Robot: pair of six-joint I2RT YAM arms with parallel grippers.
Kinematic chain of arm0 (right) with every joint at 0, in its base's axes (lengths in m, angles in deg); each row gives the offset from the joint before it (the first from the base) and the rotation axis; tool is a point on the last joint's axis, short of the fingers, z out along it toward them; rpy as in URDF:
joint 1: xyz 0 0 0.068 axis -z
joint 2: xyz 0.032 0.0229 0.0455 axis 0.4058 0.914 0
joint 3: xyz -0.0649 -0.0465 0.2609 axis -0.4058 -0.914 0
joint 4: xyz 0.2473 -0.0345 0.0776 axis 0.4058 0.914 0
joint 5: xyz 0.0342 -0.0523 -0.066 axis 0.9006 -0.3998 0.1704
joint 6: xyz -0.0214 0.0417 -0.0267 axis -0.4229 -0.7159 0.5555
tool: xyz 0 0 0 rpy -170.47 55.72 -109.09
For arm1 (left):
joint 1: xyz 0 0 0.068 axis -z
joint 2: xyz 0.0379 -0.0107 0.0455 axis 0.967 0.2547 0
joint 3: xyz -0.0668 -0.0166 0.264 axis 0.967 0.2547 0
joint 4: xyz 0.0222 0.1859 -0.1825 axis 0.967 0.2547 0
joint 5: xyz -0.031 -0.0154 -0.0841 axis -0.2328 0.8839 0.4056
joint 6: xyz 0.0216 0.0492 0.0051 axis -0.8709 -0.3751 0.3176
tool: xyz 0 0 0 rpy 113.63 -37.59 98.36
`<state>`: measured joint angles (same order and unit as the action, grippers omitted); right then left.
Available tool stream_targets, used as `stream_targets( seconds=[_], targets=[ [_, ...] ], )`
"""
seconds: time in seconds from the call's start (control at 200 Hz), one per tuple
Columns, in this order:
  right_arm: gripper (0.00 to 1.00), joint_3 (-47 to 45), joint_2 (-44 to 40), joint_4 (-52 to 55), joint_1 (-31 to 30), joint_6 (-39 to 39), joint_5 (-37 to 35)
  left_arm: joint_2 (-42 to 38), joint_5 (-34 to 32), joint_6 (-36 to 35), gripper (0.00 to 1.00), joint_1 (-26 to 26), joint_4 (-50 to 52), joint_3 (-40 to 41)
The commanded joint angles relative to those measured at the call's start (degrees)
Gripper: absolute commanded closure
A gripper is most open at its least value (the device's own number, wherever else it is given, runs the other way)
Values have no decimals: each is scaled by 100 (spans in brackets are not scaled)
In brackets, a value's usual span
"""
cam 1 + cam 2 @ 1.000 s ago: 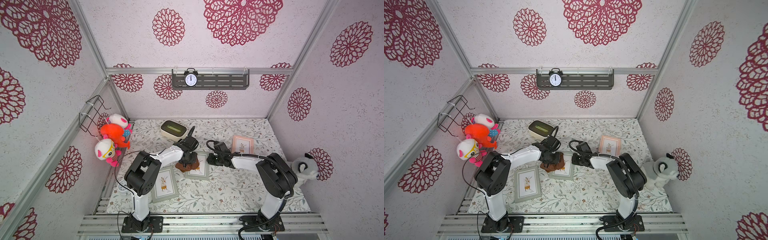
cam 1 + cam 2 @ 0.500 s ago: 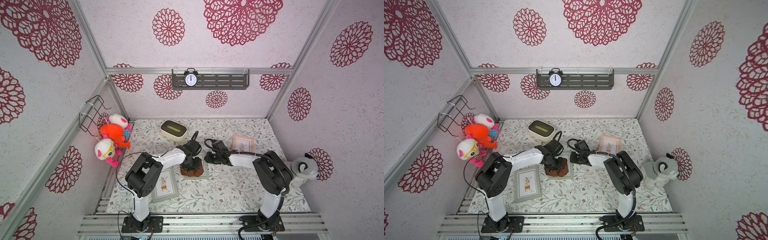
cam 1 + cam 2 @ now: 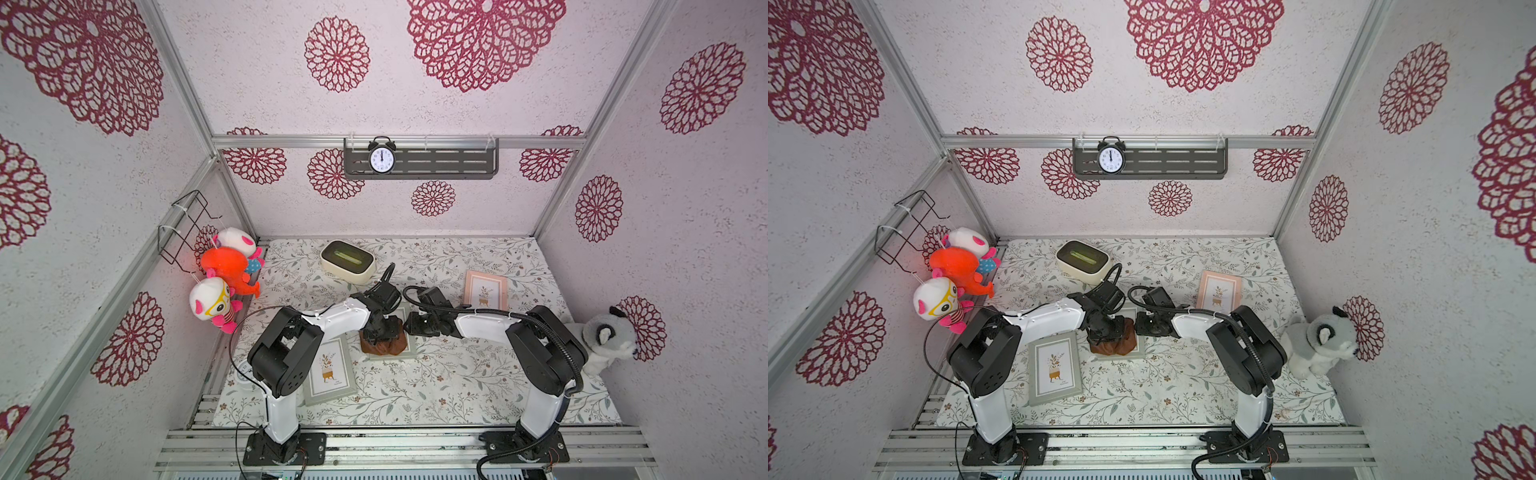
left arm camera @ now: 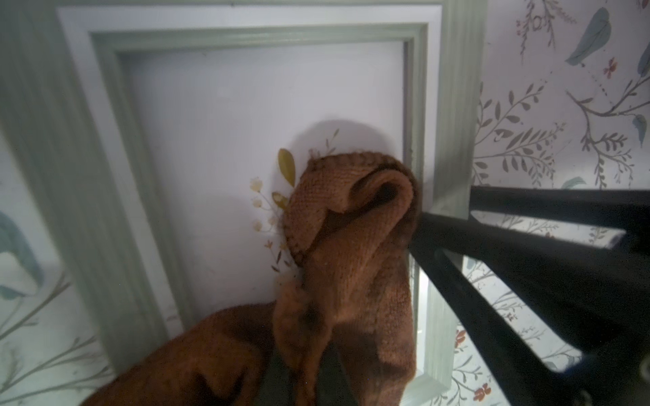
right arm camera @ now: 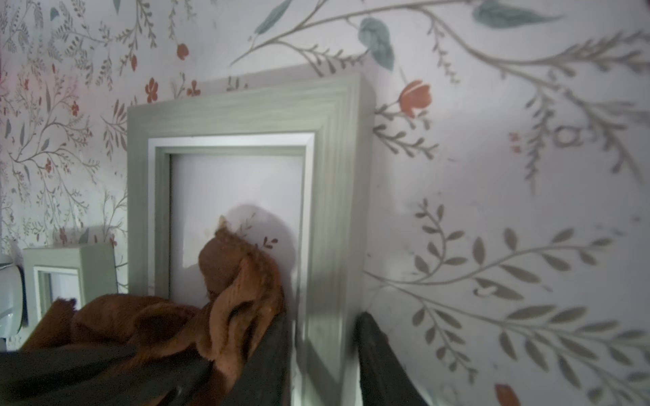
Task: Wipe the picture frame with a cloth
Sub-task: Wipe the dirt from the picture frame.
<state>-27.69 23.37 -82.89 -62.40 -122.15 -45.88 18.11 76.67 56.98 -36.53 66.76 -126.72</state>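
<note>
A green picture frame (image 3: pixel 411 353) (image 3: pixel 1140 352) lies flat mid-table. On its glass rests the bunched rust-brown cloth (image 3: pixel 384 341) (image 3: pixel 1116 344) (image 4: pixel 351 263) (image 5: pixel 242 277). My left gripper (image 3: pixel 380 330) (image 3: pixel 1106 328) (image 4: pixel 309 379) is shut on the cloth and presses it onto the frame (image 4: pixel 105 175). From the other side, my right gripper (image 3: pixel 409 325) (image 3: pixel 1139 325) (image 5: pixel 323 337) stands open astride the frame's side rail (image 5: pixel 334 211), one finger on the glass side touching the cloth, the other outside the rail.
A second green frame (image 3: pixel 330 370) lies front left, a pink frame (image 3: pixel 485 289) back right. A cream box (image 3: pixel 348 262) stands at the back. Plush toys (image 3: pixel 226 270) hang on the left wall, and a grey plush (image 3: pixel 602 340) sits by the right wall.
The left gripper has dragged the cloth a little toward the front over the frame. The right gripper has crept left along the frame's edge and its jaws have widened.
</note>
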Motion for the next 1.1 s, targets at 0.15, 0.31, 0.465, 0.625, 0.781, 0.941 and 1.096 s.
stream_targets(
  seconds=[0.15, 0.31, 0.465, 0.625, 0.781, 0.941, 1.096],
  targets=[
    [72, 187, 223, 304, -30, 31, -37, -36, 77, 32, 100, -99, 74, 215],
    [78, 265, 408, 498, -30, 150, -31, -462, -83, 41, 100, -332, 124, 316],
    [80, 221, 426, 641, -39, 253, -49, -869, -191, -155, 100, -788, 174, 256],
    [77, 229, 365, 613, -48, 280, 39, -956, -132, -416, 100, -1099, 215, 19],
    [69, 273, 251, 590, -82, 298, 75, -1086, -83, -506, 100, -1242, 82, -193],
    [69, 500, 341, 799, -127, 383, -16, -821, -105, -678, 100, -1323, 90, -618],
    [71, 467, 364, 962, -188, 383, -127, -362, 158, -784, 100, -1303, 22, -1035]
  ],
)
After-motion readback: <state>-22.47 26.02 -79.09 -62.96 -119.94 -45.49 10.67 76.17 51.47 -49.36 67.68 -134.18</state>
